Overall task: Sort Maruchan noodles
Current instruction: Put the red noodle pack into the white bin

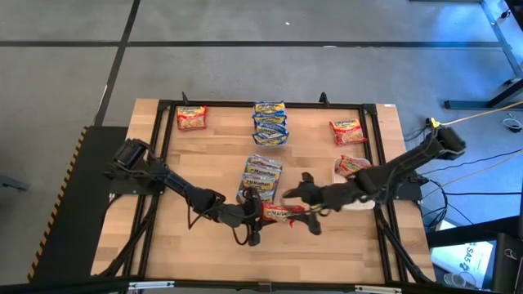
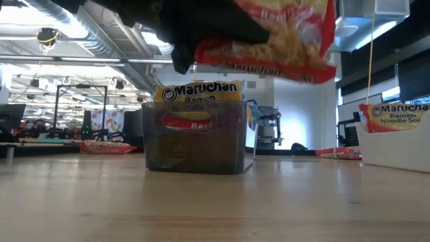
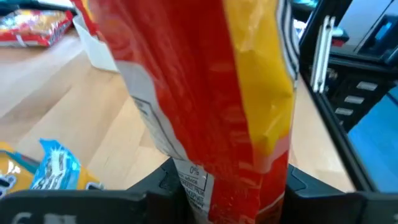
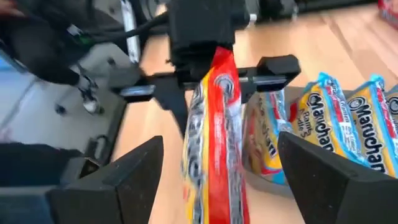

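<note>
left tool (image 1: 255, 214) clamped on red-orange Maruchan packet (image 1: 284, 213), held above desk (image 1: 204, 163); right tool (image 4: 217, 180) spread wide, fingers either side of it (not touching); clear tub (image 2: 196, 138) behind.

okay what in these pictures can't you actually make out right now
- Red packet, left wrist view: its front label; only an edge and the back show up close.
- Left gripper, low view: cut off by the top edge.
- Clear tub, low view: lower contents blurred behind its dark wall.
- Far packets, high view: print too small.
</note>
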